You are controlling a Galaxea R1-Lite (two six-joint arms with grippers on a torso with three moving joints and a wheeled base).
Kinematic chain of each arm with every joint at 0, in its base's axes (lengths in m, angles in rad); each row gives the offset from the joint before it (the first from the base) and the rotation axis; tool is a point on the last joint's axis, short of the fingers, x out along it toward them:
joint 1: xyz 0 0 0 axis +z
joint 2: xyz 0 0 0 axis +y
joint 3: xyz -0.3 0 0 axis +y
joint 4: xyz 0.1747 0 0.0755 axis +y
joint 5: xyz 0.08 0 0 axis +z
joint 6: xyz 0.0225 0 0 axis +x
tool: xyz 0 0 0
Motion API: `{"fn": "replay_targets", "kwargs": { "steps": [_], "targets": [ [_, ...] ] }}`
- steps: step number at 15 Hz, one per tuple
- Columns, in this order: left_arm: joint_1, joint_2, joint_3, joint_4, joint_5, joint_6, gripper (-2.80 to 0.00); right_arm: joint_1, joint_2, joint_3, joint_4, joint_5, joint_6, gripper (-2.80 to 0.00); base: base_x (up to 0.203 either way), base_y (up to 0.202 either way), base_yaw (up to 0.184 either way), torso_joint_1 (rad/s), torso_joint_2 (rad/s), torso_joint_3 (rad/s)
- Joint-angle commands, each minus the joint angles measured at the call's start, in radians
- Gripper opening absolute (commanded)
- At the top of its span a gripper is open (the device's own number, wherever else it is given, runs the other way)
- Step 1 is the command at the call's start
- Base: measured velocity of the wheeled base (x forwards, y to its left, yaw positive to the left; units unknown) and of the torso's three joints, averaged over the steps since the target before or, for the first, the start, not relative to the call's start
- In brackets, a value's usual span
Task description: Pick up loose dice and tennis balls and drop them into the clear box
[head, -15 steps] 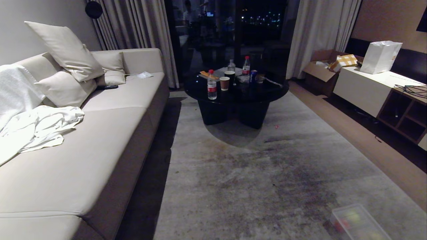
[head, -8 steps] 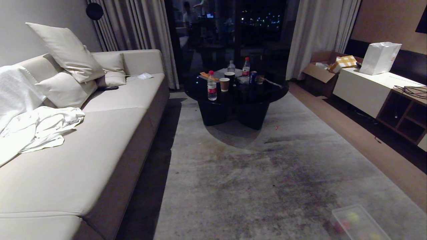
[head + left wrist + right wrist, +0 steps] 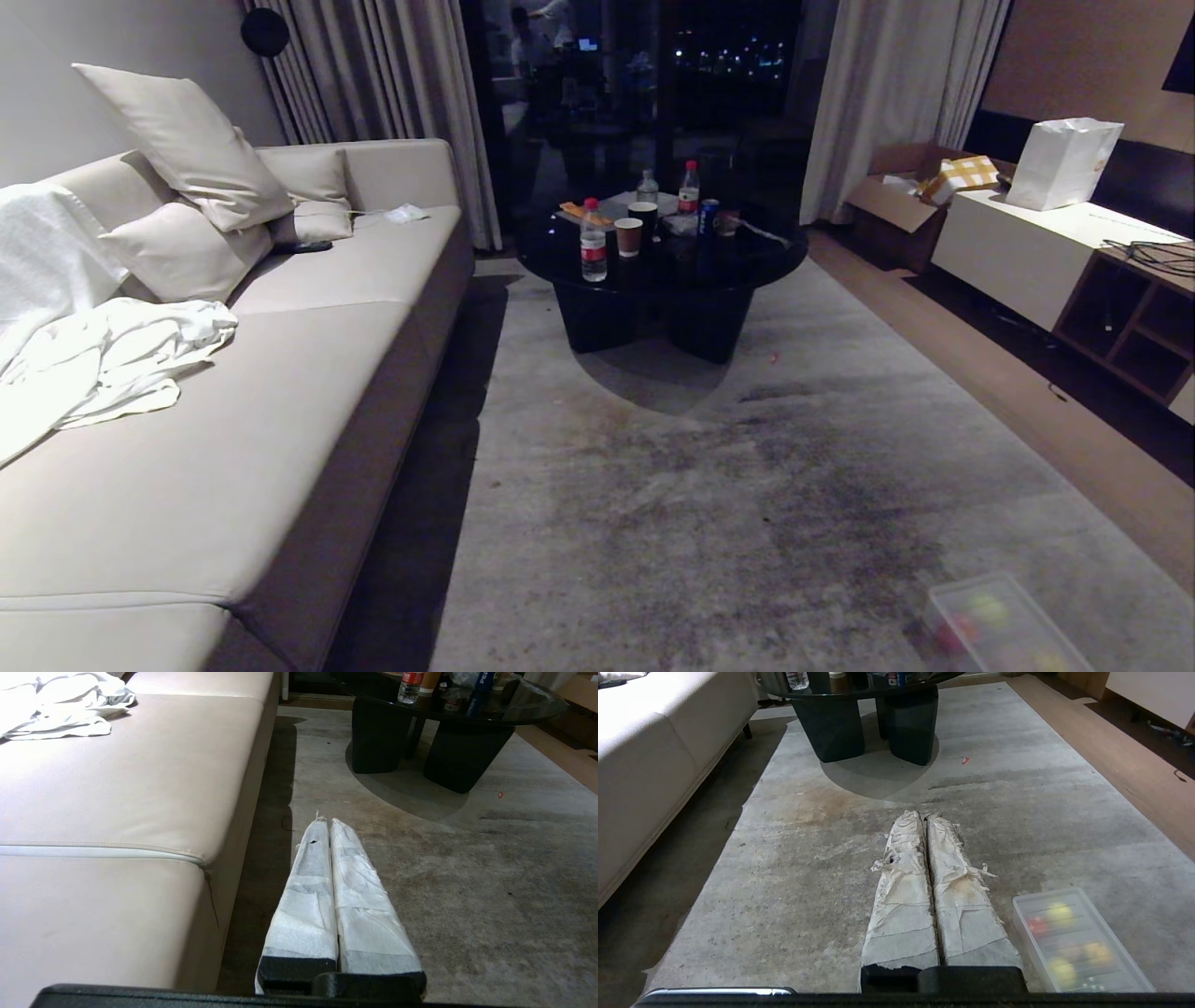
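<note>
both arms idle above the rug — nothing held

left gripper (image 3: 329,823) and right gripper (image 3: 924,817) pressed closed, empty; the clear box (image 3: 1078,940) lies on the rug (image 3: 747,485) beside the right gripper, covered, blurred coloured shapes inside.

We see a dim living room at night. A long beige sofa (image 3: 280,373) with cushions (image 3: 187,140) lines the left wall. A grey stained rug (image 3: 747,485) covers the floor. A round black table (image 3: 663,271) stands before a dark window (image 3: 644,84) framed by pale curtains (image 3: 896,84). A low white cabinet (image 3: 1027,252) sits right.
</note>
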Motion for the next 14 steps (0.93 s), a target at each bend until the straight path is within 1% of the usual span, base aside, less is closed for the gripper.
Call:
{"fn": "replay_targets", "kwargs": {
  "steps": [1,14],
  "targets": [
    [0.0,0.002,0.002,0.0,0.0,-0.001,-2.8,0.0,0.001,0.011,0.0,0.0,0.0,-2.8,0.0,0.0,0.0,0.0,0.0,0.0],
    [0.0,0.002,0.002,0.0,0.0,-0.001,-2.8,-0.001,0.001,0.011,0.0,0.0,-0.001,-2.8,0.0,0.0,0.0,0.0,0.0,0.0]
  ]
}}
